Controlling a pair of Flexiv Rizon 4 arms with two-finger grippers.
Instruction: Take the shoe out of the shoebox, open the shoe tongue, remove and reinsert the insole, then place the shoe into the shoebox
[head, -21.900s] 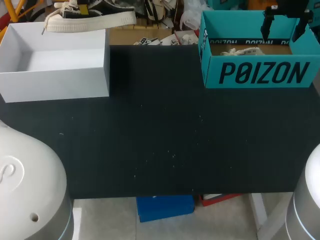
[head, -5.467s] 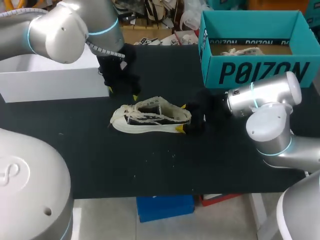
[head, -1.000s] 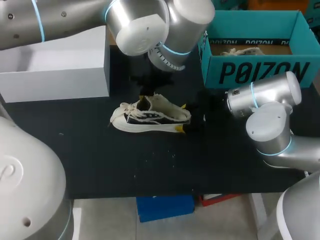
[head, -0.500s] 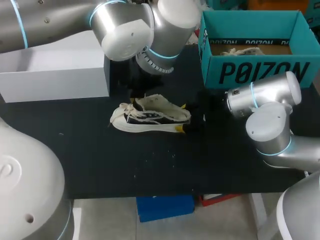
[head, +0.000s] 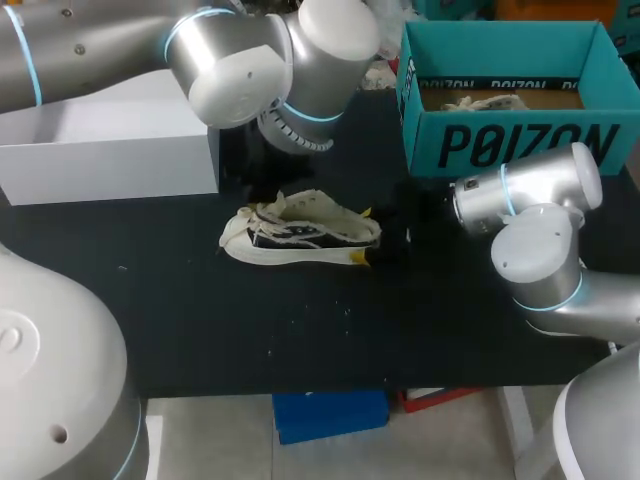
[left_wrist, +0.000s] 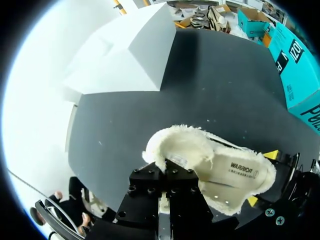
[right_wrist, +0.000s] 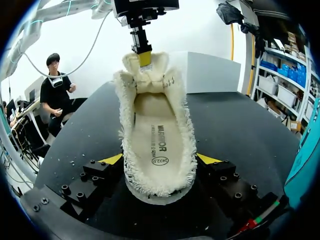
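Note:
A cream fleece-lined shoe (head: 300, 235) lies on its sole mid-table, toe to the left. My right gripper (head: 362, 235) is shut on its heel, one yellow tip on each side. In the right wrist view the shoe (right_wrist: 157, 140) sits between the fingers and the insole (right_wrist: 159, 125) shows inside. My left gripper (left_wrist: 165, 172) is shut on the shoe tongue (left_wrist: 159, 159), drawn up and toward the toe. From the right wrist view the left gripper (right_wrist: 144, 59) pinches the tongue at the shoe's far end. The teal shoebox (head: 520, 145) stands at the back right.
A white open box (head: 110, 165) stands at the back left, close beside my left arm. Something pale lies inside the teal shoebox. The black table top (head: 300, 330) in front of the shoe is bare.
My left arm has shifted to the left, taking the tongue from upright toward the toe. The shoe and my right arm stayed in place during that shift.

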